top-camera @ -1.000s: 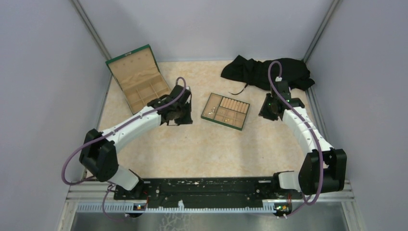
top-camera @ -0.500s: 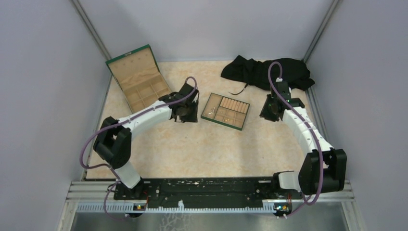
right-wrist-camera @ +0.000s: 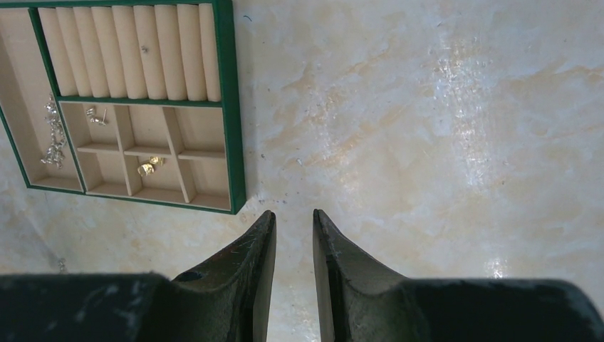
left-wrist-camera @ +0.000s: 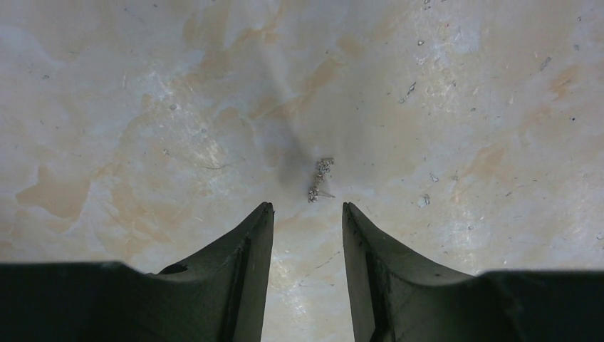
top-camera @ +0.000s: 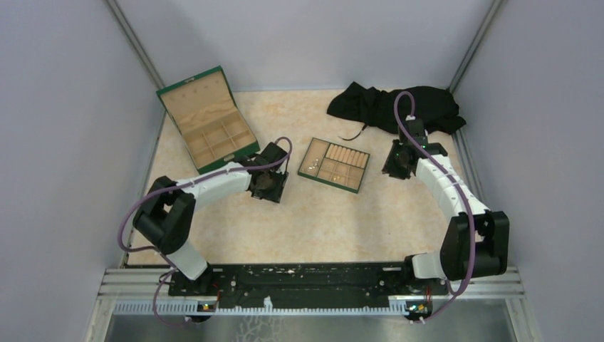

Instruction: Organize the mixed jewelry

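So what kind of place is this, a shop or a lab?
Probably a robot lab test cell: a left arm and right arm bolted to a black rail, plain grey panels walling in a marbled table, a green-rimmed jewelry tray.

The marbled table (top-camera: 320,221) bears tray (top-camera: 327,183), open box (top-camera: 203,114), black cloth (top-camera: 395,107), loose jewelry piece (left-wrist-camera: 320,179).

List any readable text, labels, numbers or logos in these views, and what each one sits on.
None readable in any view.
The tray, the open box and the black cloth carry no visible print.
The base rail shows only pale specks, too small to tell whether any are characters.
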`<move>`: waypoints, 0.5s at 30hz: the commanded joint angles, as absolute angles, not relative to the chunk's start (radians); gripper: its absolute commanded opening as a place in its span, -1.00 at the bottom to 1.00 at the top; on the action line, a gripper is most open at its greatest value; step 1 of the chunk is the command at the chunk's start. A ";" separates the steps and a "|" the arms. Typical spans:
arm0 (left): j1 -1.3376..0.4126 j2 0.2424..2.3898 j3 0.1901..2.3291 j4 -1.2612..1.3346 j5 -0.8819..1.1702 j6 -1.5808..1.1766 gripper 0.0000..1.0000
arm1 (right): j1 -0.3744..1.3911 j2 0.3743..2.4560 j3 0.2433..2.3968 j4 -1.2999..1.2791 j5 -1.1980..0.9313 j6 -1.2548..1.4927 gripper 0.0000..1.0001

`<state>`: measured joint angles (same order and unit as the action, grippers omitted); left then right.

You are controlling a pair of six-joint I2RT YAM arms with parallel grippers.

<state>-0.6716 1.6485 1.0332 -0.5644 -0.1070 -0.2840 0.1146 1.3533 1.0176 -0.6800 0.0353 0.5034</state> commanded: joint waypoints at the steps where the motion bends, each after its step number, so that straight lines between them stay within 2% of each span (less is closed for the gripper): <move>1: -0.673 1.682 1.028 -0.511 -0.084 -0.246 -0.07 | 0.109 1.351 1.081 -0.644 0.027 0.516 -0.48; 11: -0.672 1.720 1.007 -0.463 -0.078 -0.257 -0.25 | 0.107 1.338 1.060 -0.642 0.031 0.527 -0.49; 15: -0.672 1.730 1.005 -0.468 -0.082 -0.261 -0.40 | 0.108 1.335 1.061 -0.646 0.039 0.525 -0.48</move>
<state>-0.6716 1.7077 1.0168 -0.4892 -0.0872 -0.2668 0.1146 1.3575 1.0176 -0.6731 0.0315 0.5171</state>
